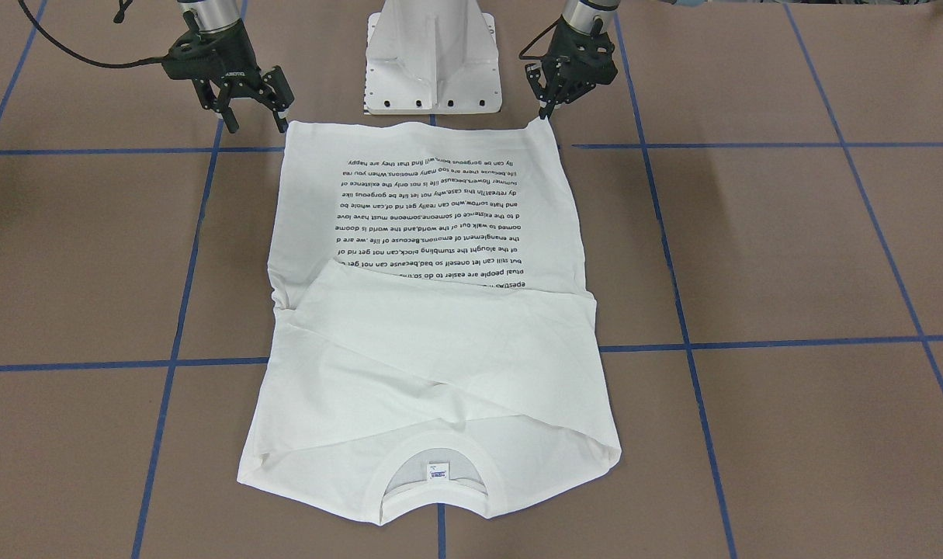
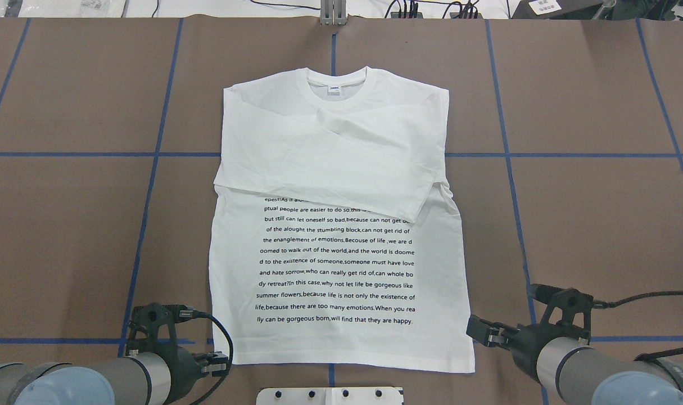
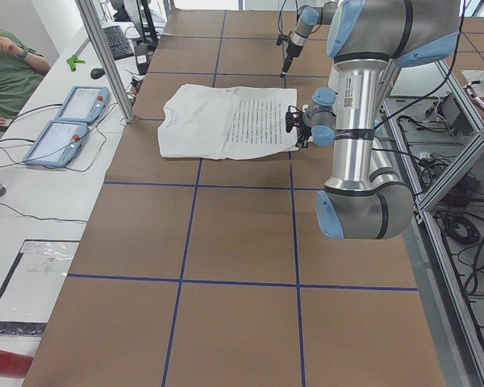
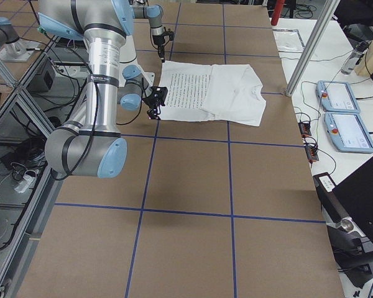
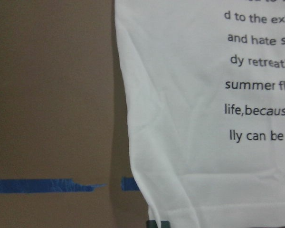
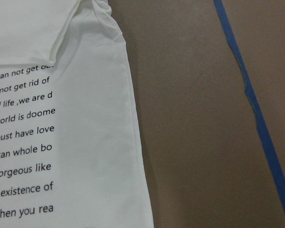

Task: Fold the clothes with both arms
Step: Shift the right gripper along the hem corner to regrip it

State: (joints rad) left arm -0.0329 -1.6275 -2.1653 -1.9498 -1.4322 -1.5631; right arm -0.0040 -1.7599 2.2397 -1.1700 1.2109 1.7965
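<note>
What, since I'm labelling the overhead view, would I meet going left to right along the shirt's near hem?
The left pincer at the hem's corner → white shirt → right pincer, just off the opposite edge.

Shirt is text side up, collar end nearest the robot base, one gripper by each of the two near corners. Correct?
No: the collar is at the far end; the shirt has its hem nearest the base, as the overhead exterior view shows. Text up, with left gripper and right gripper by the near corners, is right.
</note>
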